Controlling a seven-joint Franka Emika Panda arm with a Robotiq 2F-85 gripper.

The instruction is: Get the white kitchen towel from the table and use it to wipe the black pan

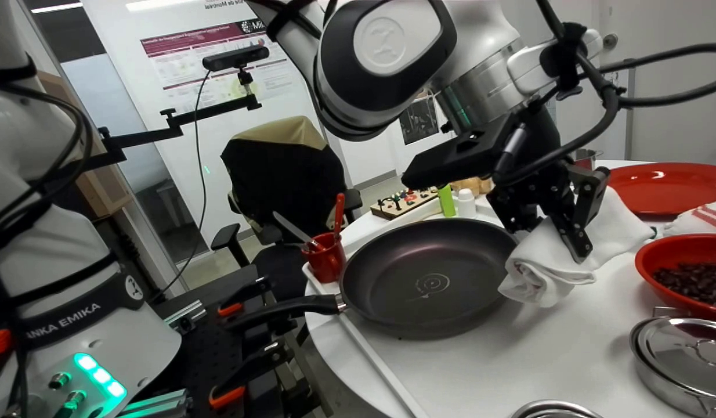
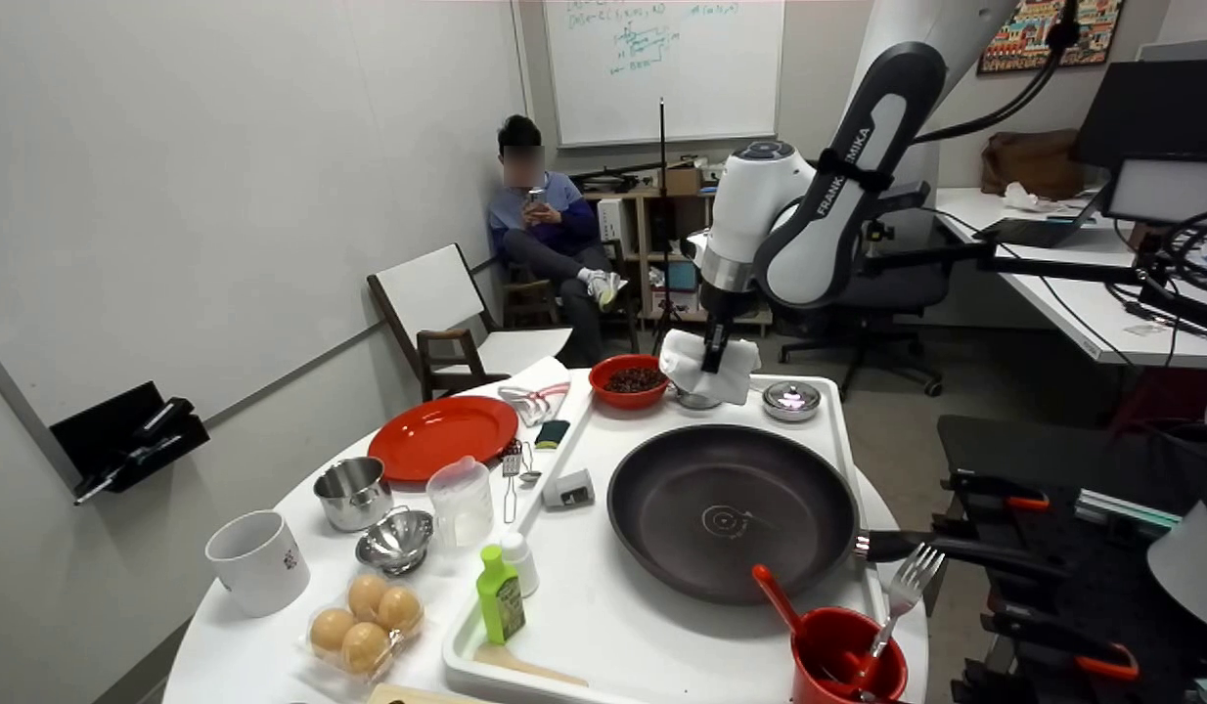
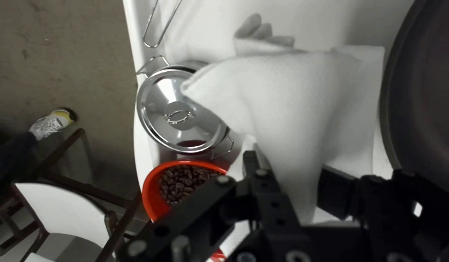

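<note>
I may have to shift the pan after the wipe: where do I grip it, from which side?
The black pan's handle, straddled from above, looks best: it is long, narrow and juts out beyond the table. Stay clear of the red cup near it; the gripper must first put down the white towel.

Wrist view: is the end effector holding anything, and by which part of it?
The end effector holds the white towel by a bunched fold, with cloth spreading beyond the grip; whether mid-towel or near an edge cannot be told.
</note>
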